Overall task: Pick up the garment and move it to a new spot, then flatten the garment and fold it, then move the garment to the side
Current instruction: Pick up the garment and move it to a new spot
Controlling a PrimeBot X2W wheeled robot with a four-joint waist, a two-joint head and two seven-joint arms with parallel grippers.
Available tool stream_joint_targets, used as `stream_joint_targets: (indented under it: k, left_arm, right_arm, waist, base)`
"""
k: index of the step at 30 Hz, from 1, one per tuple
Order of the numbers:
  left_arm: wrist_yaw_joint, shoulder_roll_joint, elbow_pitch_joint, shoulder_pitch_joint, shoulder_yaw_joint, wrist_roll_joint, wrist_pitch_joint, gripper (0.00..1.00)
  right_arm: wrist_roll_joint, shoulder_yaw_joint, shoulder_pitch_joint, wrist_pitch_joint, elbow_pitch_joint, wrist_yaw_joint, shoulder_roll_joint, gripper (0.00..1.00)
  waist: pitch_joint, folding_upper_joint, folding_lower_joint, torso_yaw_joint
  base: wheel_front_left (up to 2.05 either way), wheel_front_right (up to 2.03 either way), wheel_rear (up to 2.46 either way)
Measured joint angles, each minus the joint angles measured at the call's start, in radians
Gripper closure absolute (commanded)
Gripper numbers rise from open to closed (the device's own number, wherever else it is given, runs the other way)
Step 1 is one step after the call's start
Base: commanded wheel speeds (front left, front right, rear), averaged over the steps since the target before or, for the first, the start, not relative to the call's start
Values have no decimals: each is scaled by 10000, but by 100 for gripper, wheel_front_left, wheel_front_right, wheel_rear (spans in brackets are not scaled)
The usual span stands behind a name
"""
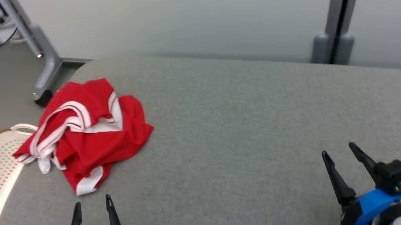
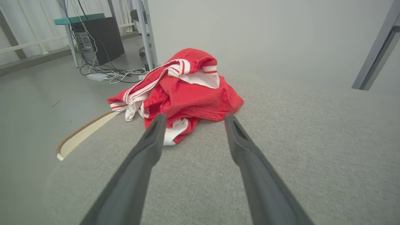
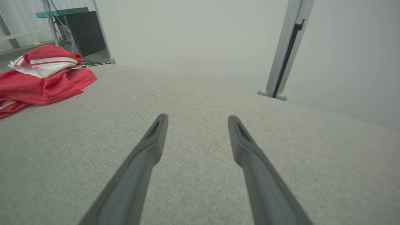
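The garment (image 1: 85, 134) lies crumpled near the worktop's (image 1: 246, 121) far-left corner, untouched. The left end effector (image 1: 92, 204) and the right end effector (image 1: 337, 149) hover at the near edge, both released and empty. The pick-up is not yet begun. The left one probably needs to reach forward and pinch a fold.

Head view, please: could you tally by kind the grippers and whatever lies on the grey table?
garment, red and white, crumpled on the table: 1
Grippers, both open (left gripper, right gripper): 2
Total: 3
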Motion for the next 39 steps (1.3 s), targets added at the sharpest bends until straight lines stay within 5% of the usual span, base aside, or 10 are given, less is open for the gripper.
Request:
stream_joint_targets:
  k: [9, 17, 27, 39]
  left_arm:
    - [25, -13, -58, 291, 497, -2, 0, 0]
    - [178, -12, -332, 537, 934, -351, 0, 0]
    - [90, -13, 4, -403, 790, -410, 0, 0]
    - [-42, 186, 757, -3628, 1154, 104, 0, 0]
  right_arm:
    - [25, 510, -130, 0, 75, 10, 0, 0]
    - [-100, 1214, -607, -2, 295, 10, 6, 0]
    - [-134, 1145, -616, -2, 178, 10, -345, 0]
    - [-8, 1902, -1386, -10, -706, 10, -1363, 0]
  waist:
    - [207, 0, 0, 1707]
    - [843, -2, 1, 2082]
    - [1381, -2, 0, 2029]
    - [3353, 1, 4, 717]
  base:
    - [0, 0, 0]
    - [0, 0, 0]
    - [0, 0, 0]
    - [0, 0, 0]
